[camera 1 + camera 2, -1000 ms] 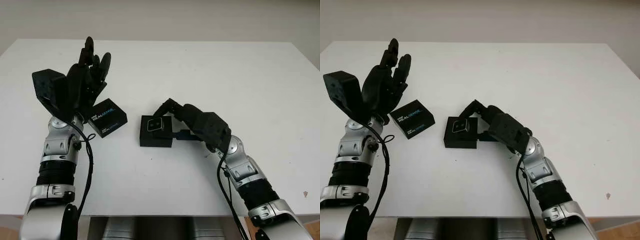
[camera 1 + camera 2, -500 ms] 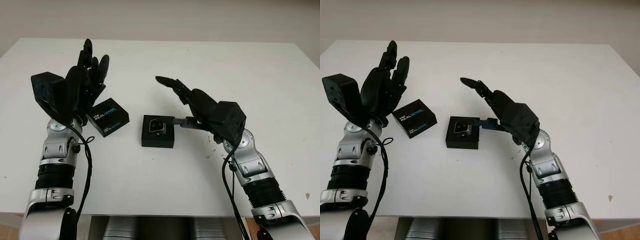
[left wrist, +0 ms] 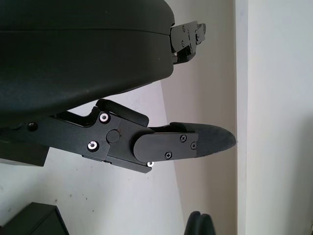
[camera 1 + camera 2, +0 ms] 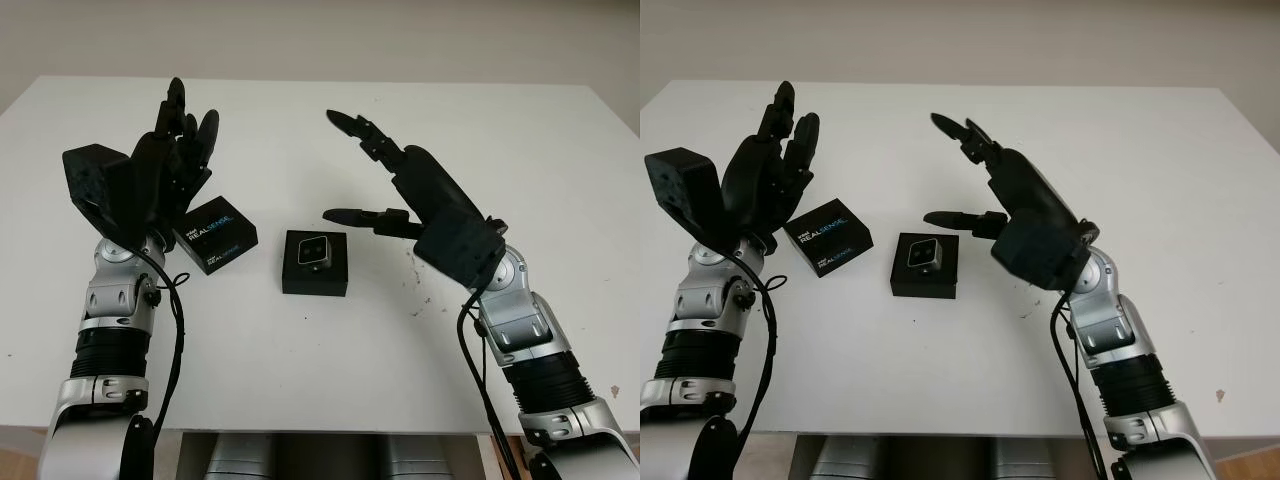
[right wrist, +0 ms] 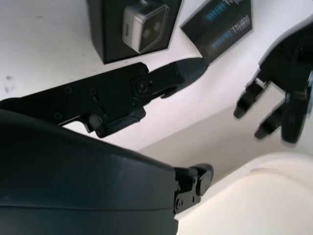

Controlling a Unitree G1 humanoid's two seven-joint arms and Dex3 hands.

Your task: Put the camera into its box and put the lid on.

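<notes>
**Right hand lifted clear; lid still to be fetched**

Over the last second the right hand [image 4: 400,190] has let go at the box, risen and drawn back to the right, and it now hangs above the worktop [image 4: 520,140], open, its fingers [image 4: 352,126] stretched far and left, holding nothing. The left hand [image 4: 165,175] has not shifted: it stands raised at the left, palm turned inward, open and empty.

Going from big to small: the worktop is a white slab. On it, near the middle, sits the box [image 4: 314,263], a shallow black tray, just below the right thumb tip. To its left, apart from it and just beside the left hand, lies the lid [image 4: 215,234], printed side up and turned at an angle to the box. Inside the box rests the camera [image 4: 311,251], small and silver, lens up; from above it looks seated, though whether it lies fully flush I cannot tell.

The risks lie in the lidding, as I judge it. The lid is flat and low, so fingers may slide off its edges or push it along the smooth worktop. It is skewed relative to the box, so it must be turned before lowering; otherwise a corner could catch the rim and shove the light box. If the camera sits proud, the lid will not close.
</notes>
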